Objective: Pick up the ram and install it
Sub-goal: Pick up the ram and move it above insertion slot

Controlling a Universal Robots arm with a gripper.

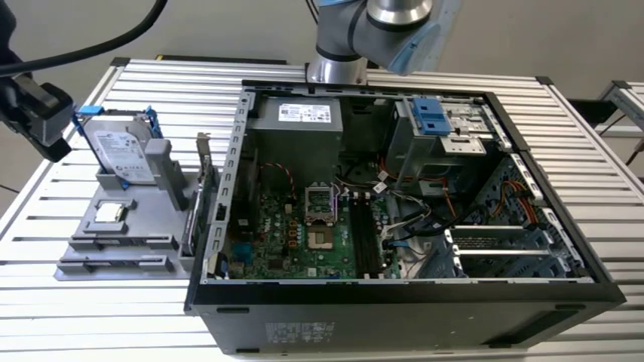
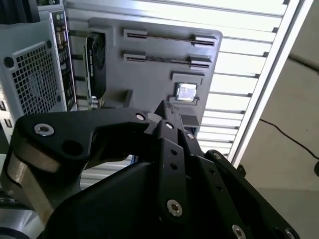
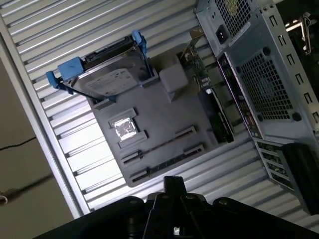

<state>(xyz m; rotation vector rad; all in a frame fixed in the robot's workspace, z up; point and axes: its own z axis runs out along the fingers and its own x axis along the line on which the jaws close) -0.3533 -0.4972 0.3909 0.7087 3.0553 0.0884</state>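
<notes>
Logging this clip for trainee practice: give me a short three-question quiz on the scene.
1. True or false: the gripper is inside the case.
2. The rails of the drive are: A red, B blue, C green.
3. Fill in: the ram rests in the grey ___.
Key: 1 false, it hangs outside the case, by the tray; 2 B; 3 tray.

Ribbed bright metal table [image 1: 90, 302], matt grey plastic holder [image 3: 164, 124], dull dark ram [image 2: 164, 38], and perforated sheet-metal case [image 3: 269, 84].
</notes>
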